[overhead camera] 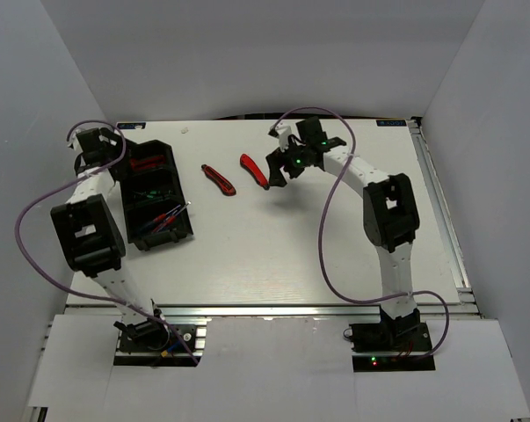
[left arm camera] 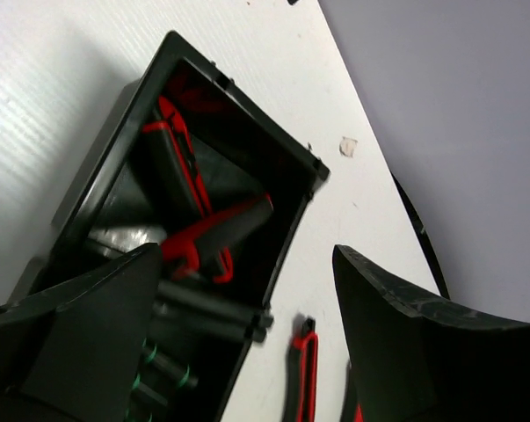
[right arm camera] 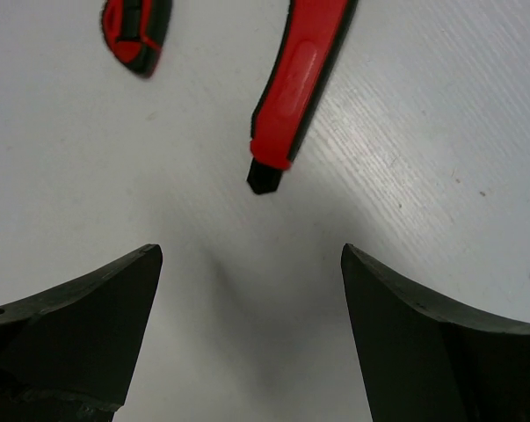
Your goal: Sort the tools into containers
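Over the far bin (left arm camera: 247,141), the left gripper (left arm camera: 247,255) hangs released and empty. Red-and-black utility knives lie inside that bin, and screwdrivers (overhead camera: 168,215) lie in the near bin (overhead camera: 159,243) touching it. Right of the far bin, a red-handled tool (overhead camera: 218,179) and a second red tool (right arm camera: 304,79) lie unsorted on the table (overhead camera: 291,255). The right gripper (right arm camera: 251,251) hovers spread wide over the second, grasping nothing.

red tool (right arm camera: 301,79): top end cut off by frame edge
red-black tool (right arm camera: 134,31): only one end shows
screwdrivers (left arm camera: 170,374): blurred — partly behind a finger (left arm camera: 80,343)
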`<state>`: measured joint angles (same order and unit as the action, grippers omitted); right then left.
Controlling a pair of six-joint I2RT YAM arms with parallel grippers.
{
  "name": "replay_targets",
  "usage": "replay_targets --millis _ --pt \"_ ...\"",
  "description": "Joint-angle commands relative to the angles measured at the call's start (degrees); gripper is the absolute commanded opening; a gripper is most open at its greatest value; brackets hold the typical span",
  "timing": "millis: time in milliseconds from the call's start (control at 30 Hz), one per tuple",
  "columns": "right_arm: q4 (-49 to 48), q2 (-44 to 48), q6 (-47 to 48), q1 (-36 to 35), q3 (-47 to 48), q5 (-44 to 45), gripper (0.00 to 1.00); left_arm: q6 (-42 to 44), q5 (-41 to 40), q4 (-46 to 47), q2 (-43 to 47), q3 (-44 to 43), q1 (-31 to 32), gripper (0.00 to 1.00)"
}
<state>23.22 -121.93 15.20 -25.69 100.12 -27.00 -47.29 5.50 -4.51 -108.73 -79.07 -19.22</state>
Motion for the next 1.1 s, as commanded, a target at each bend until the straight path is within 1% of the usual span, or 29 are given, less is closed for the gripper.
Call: replay_targets --millis 0,33,67,133,167,200,267,300,367,400,467,567,700,733,900,967,1067 --pt "-0.81 -3.74 -2.1 -2.95 5.78 9.75 0.89 2.99 0.57 -2.69 10.96 2.86 -1.08 0.9" --pt "-0.11 -5.67 -2.11 -3.74 6.75 10.3 0.89 3.25 0.39 -3.04 12.47 4.95 -1.6 0.91" --pt "-0.02 -6.56 -2.54 -4.01 8.24 11.7 0.89 4.65 -0.04 -3.57 14.05 5.93 -1.78 0.98" --pt "-0.63 -8.84 -3.51 -4.54 9.3 12.76 0.9 5.88 -0.14 -4.97 18.8 7.69 -2.39 0.98" --pt "-0.72 -9.72 -5.25 -4.54 10.7 14.94 0.9 6.15 0.3 -5.67 20.38 9.18 -2.66 0.98" --pt "-0.46 -11.82 -5.97 -4.54 11.85 15.66 0.89 6.76 1.52 -6.46 23.27 9.89 -3.36 0.98" --pt "0.85 -13.85 -6.94 -4.63 14.39 16.72 0.89 7.56 4.77 -7.0 26.27 12.08 -4.07 0.98" --pt "0.77 -14.56 -7.29 -4.63 15.71 16.98 0.89 8.52 7.83 -7.52 27.76 12.79 -4.24 0.98" --pt "-1.24 -15.44 -7.2 -4.89 15.73 18.12 0.89 8.88 10.22 -7.97 32.25 15.15 -4.33 0.98" --pt "-2.03 -15.71 -6.86 -5.15 15.72 18.65 0.89 8.18 12.58 -7.88 33.74 16.21 -4.42 0.98" --pt "-3.09 -16.85 -5.98 -5.77 16.25 19.62 0.89 7.21 14.36 -7.7 37.77 18.06 -4.42 0.98" --pt "-3.36 -19.13 -5.71 -6.56 18.71 20.24 0.9 5.81 17.52 -7.7 41.13 20.26 -4.33 0.98" --pt "-3.45 -21.68 -5.89 -7.62 20.2 21.03 0.89 3.44 23.23 -8.14 42.19 21.67 -4.33 0.98" --pt "-3.27 -21.95 -6.49 -7.7 20.47 20.85 0.89 1.43 25.51 -8.14 42.28 22.02 -4.33 0.98" --pt "-3.62 -22.91 -6.68 -8.67 19.33 21.47 0.89 -0.88 28.87 -8.14 42.72 23.87 -3.11 0.98" --pt "-3.97 -23.26 -6.41 -8.76 19.33 22.17 0.87 -0.88 29.04 -8.14 42.98 24.14 -2.49 0.98" --pt "-4.15 -23.97 -6.5 -8.85 20.2 22.78 0.79 -1.31 28.96 -8.14 42.64 24.05 -0.56 0.98"
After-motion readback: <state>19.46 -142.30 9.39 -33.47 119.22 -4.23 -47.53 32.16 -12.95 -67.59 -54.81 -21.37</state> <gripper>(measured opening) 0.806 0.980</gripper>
